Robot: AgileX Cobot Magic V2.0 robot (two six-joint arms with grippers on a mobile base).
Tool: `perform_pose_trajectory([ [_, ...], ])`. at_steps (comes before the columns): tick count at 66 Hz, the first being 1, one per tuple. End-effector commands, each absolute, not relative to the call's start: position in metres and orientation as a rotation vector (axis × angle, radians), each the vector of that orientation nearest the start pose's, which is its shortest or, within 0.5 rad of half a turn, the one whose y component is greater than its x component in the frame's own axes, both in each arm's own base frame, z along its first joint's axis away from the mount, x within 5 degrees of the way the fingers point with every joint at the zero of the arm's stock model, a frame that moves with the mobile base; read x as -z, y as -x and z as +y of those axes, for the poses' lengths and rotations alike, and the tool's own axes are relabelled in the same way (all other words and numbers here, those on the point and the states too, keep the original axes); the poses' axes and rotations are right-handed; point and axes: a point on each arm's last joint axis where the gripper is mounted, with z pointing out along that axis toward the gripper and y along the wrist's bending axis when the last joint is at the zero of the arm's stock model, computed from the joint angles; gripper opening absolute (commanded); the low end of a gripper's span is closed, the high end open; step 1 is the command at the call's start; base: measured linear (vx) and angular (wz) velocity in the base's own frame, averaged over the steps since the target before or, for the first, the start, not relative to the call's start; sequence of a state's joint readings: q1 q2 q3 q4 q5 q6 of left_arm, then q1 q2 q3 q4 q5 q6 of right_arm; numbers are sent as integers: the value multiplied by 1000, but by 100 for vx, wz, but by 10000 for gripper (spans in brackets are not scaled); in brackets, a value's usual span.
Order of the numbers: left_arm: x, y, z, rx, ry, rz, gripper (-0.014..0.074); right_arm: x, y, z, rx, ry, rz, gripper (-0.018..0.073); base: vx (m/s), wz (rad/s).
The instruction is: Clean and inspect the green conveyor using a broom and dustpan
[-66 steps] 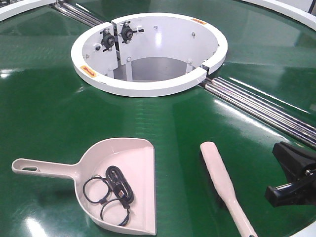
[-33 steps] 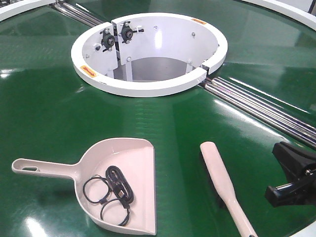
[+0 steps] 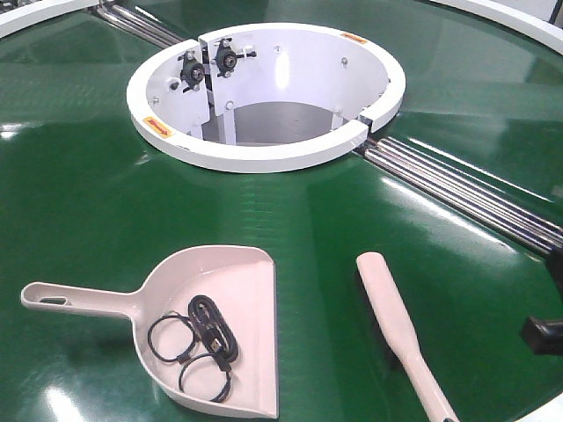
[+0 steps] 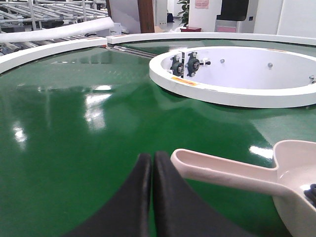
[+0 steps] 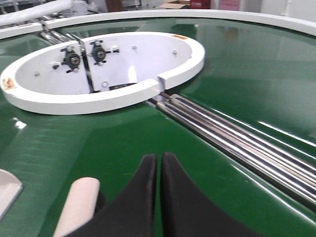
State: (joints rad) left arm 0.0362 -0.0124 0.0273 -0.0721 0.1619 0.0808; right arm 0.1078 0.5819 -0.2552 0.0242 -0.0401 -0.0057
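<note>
Exterior front-facing view shows your right gripper [image 3: 547,334] has pulled back to the frame edge, clenched empty like the left gripper [image 4: 150,168]; the pale beige-pink plastic broom [image 3: 400,330] and matching dustpan [image 3: 251,281], holding a black cable [image 3: 198,338], lie ungrasped on the glossy green conveyor [image 3: 88,176].

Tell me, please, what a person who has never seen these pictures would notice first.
First comes the glossy green conveyor, which fills the view and curves around a big white ring hub at the top centre. Next, near the front, lie the pale dustpan, with a coiled black cable inside it, and to its right the broom. Shiny steel rollers run from the hub towards the right edge.
</note>
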Motion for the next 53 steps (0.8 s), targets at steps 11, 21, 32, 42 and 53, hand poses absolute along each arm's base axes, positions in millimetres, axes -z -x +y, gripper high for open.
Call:
perform_pose_trajectory([
  [11,-190,-56,1,-18,29,1595,-22,-268,-97,1,11,26,1731,4,0,0],
  [21,-190,-56,1,-18,29,1595,-22,-254,-80,-1,42,32,1695,4,0,0],
  [32,-190,-56,1,-18,29,1595,-22,-212,-68,0,35,31,1565,4,0,0],
  [42,-189,-56,1,-18,29,1596,-22,-196,-59,0,56,47,1559,4,0,0],
  [53,-189,-56,1,-18,29,1596,-22,-195,-57,0,88,79,1560,4,0,0],
])
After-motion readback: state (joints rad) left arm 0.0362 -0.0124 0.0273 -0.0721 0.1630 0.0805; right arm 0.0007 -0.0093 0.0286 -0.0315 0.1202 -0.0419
